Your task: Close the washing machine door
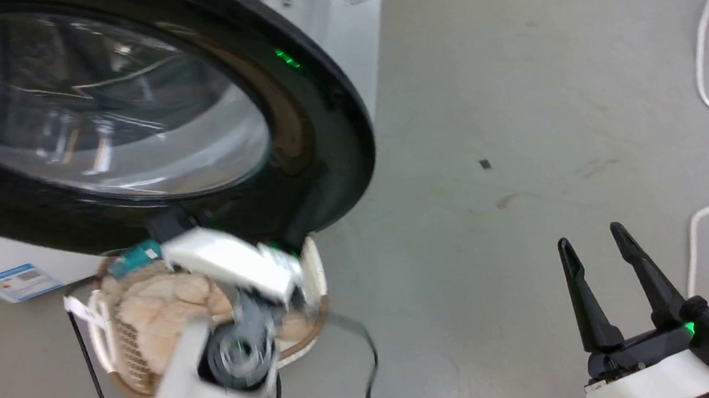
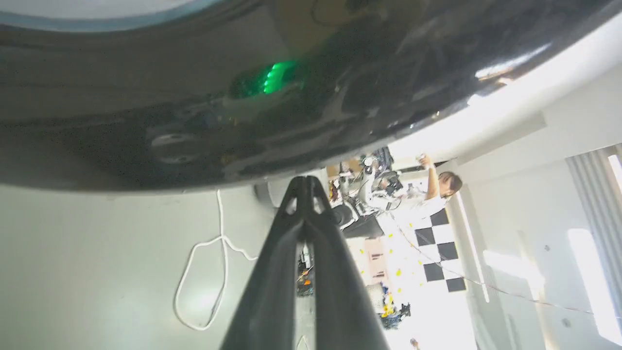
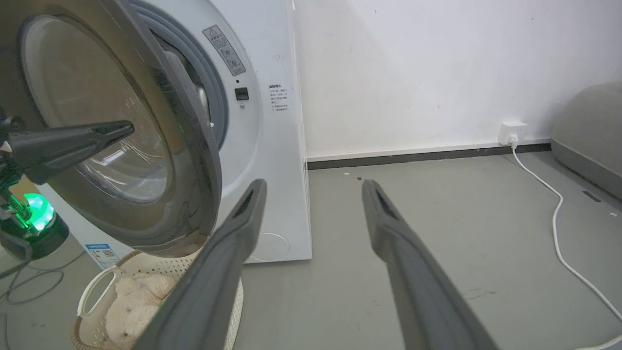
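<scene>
One washing machine door (image 1: 87, 102), ajar.
Rim (image 1: 350, 160) likely stiff, slick: push beside my left pincer (image 2: 303, 187), together; right pincer (image 1: 589, 237) apart.

Blur smears the left forearm (image 1: 190, 388); the washing machine door (image 1: 326, 116), cropped top and left, is behind the tips of the left gripper (image 2: 304, 190) in the head view.

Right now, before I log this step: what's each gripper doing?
Left gripper: closed, empty, by the door.
Right gripper: open, empty.
</scene>
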You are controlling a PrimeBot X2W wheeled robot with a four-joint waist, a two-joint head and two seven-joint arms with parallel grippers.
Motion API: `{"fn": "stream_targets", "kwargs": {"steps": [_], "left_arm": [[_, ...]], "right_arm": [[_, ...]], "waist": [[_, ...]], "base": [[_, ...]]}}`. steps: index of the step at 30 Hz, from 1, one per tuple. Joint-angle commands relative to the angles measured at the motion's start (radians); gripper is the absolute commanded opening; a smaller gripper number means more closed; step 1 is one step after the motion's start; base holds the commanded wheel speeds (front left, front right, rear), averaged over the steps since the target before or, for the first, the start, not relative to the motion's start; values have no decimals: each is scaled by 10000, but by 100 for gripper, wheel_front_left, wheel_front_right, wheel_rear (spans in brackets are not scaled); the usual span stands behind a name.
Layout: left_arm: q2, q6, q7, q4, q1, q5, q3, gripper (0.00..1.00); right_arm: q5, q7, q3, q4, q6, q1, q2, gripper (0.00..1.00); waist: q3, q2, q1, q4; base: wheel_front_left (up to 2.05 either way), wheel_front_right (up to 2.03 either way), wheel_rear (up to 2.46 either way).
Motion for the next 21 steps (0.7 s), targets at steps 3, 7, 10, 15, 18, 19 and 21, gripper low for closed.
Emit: {"fn": "stream_targets", "kwargs": {"steps": [3, 7, 10, 15, 18, 19, 21], "left_arm": [[531, -47, 246, -350, 761, 498, -655, 0], [1591, -47, 54, -620, 1528, 1801, -1676, 0], [2348, -47, -532, -658, 1883, 2872, -2173, 0], [3195, 97, -2844, -672, 2198, 4844, -2065, 0], [3245, 518, -3803, -841, 2470, 5565, -1589, 0], [3221, 677, -3922, -972, 2588, 5816, -1353, 0], [3047, 947, -4007, -1404, 2882, 6318, -691, 0]], "right_arm": [[-102, -44, -102, 16, 8, 21, 7, 100], [-237, -44, -193, 49, 8, 157, 7, 100], [-302, -44, -245, 61, 8, 264, 7, 100], [-393, -44, -398, 52, 8, 482, 7, 100], [-452, -44, -472, 46, 8, 652, 7, 100], [-479, -44, -480, 44, 8, 707, 7, 100], [-533, -44, -484, 31, 8, 804, 7, 100]], "waist": [[-417, -1, -1, 526], [-803, -1, -1, 1076], [-1085, -1, -1, 1473], [-1487, -1, -1, 2145], [-1707, -1, -1, 2518], [-1779, -1, -1, 2639], [-1893, -1, -1, 2854]], "base": [[0, 0, 0], [0, 0, 0], [0, 0, 0], [0, 0, 0], [0, 0, 0], [0, 0, 0], [0, 0, 0]]}}
